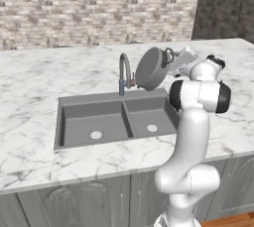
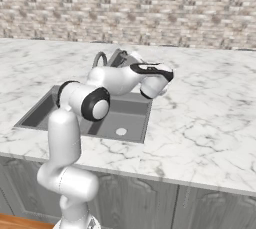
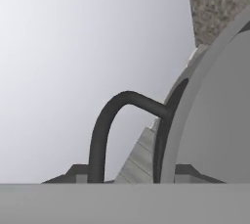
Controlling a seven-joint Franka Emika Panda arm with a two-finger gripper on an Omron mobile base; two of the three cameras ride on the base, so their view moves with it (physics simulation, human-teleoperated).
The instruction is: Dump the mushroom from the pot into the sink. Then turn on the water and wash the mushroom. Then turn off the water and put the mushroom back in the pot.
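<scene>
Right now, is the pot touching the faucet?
Cannot tell. In the left base view the tilted pot sits right beside the faucet, no plain gap or contact.

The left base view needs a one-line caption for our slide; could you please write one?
Panda arm holds the pot tipped on edge by its handle, above the double-basin sink beside the faucet.

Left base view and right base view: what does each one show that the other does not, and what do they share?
Left base view: the pot tipped on edge beside the faucet, its flat bottom facing the camera, and both drains. Right base view: the white arm crossing the sink, with one drain in sight. Shared: sink, faucet, marble counter, brick wall.
</scene>
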